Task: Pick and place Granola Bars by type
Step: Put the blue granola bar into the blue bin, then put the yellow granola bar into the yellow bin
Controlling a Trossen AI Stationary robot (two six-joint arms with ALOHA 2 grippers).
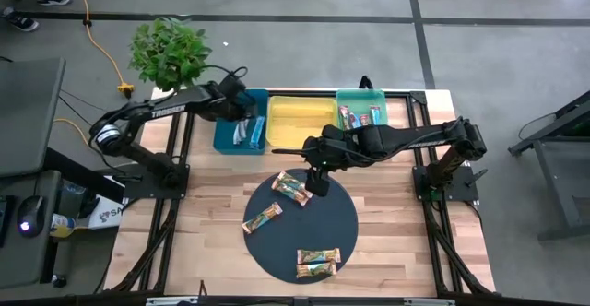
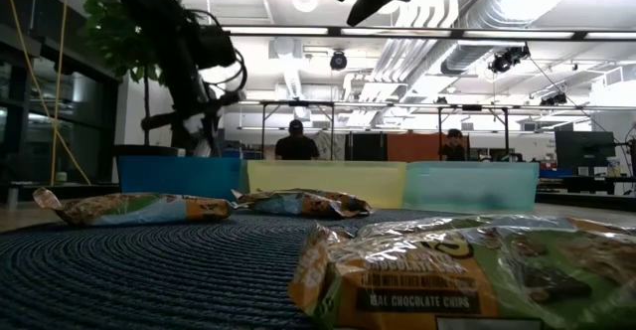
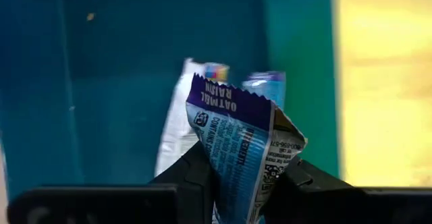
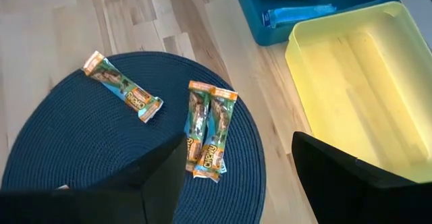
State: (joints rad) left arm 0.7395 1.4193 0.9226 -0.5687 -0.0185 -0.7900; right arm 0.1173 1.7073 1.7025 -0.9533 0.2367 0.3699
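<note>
Now the left gripper (image 3: 246, 183) pinches a blue oatmeal bar (image 3: 237, 143) over the teal bin (image 1: 227, 133). If it lets go crooked, the bar could land outside. The right gripper (image 1: 318, 179) hangs partly open above the mat (image 1: 304, 241).

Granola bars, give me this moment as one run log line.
left hand: shut on blue bar, over teal bin | right hand: open, above mat
</note>
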